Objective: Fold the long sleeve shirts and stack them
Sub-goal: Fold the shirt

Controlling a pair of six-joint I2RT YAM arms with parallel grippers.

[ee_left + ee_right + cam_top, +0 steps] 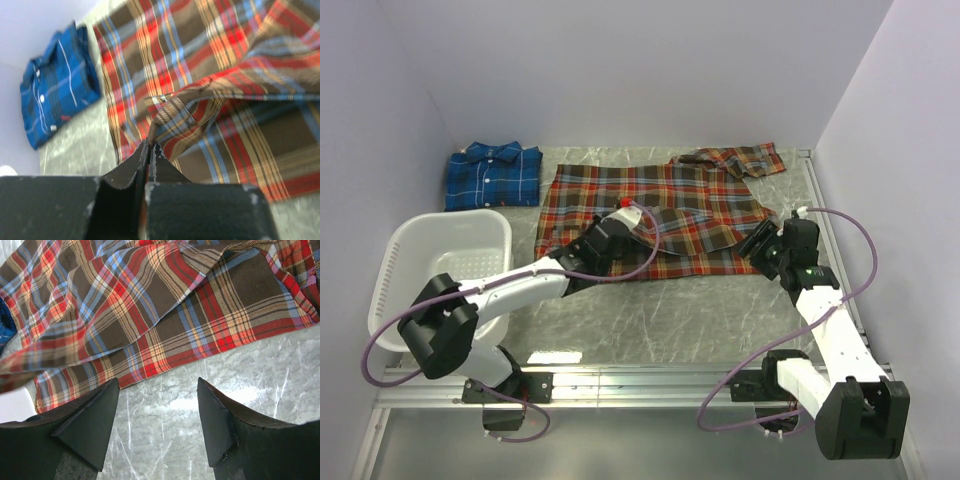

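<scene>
Blue shirt (492,176) folded. Red-orange shirt (690,200) mid-fold, unstacked. L gripper (149,146) pinching its cloth; R gripper (158,410) wide, empty.

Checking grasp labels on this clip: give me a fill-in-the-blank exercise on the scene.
The left fingers are ____ on a fold of the red-orange plaid cloth shirt.
The right fingers are ____, holding nothing.
The blue plaid cloth shirt lies ____, not spread out, beyond the white slotted plastic basket.
Missing words: shut; open; folded.
</scene>
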